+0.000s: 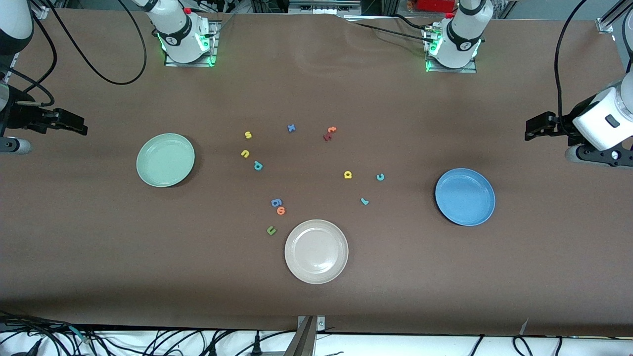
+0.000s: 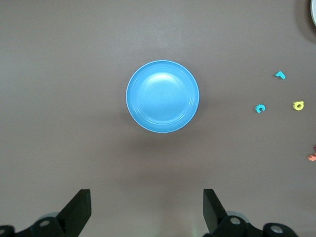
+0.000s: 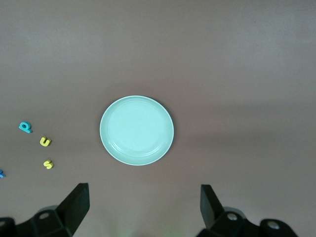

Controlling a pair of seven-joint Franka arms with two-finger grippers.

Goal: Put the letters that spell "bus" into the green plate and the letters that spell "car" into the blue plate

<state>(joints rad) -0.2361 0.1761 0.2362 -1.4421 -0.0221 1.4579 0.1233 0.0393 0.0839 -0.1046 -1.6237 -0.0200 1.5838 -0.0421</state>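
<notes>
The green plate (image 1: pixel 165 159) (image 3: pixel 137 130) lies bare toward the right arm's end. Beside it are the yellow "s" (image 1: pixel 248 134) (image 3: pixel 48 164), yellow "u" (image 1: pixel 245 154) (image 3: pixel 45 142) and teal "b" (image 1: pixel 257 165) (image 3: pixel 24 127). The blue plate (image 1: pixel 465 196) (image 2: pixel 162 96) lies bare toward the left arm's end, with the yellow "a" (image 1: pixel 347 174) (image 2: pixel 298 105), teal "c" (image 1: pixel 380 177) (image 2: pixel 260 108) and teal "r" (image 1: pixel 364 201) (image 2: pixel 280 75) beside it. My right gripper (image 1: pixel 81 126) (image 3: pixel 144 205) hangs open over the table's right-arm end. My left gripper (image 1: pixel 529 129) (image 2: pixel 147 207) hangs open over the left-arm end. Both hold nothing.
A beige-white plate (image 1: pixel 316 251) sits nearest the front camera, mid-table. Close to it lie a dark green "u" (image 1: pixel 271 230), an orange "o" (image 1: pixel 281 211) and a blue 6-like piece (image 1: pixel 276 202). Farther back are a blue "x" (image 1: pixel 291 128) and an orange and dark-red pair (image 1: pixel 330 132).
</notes>
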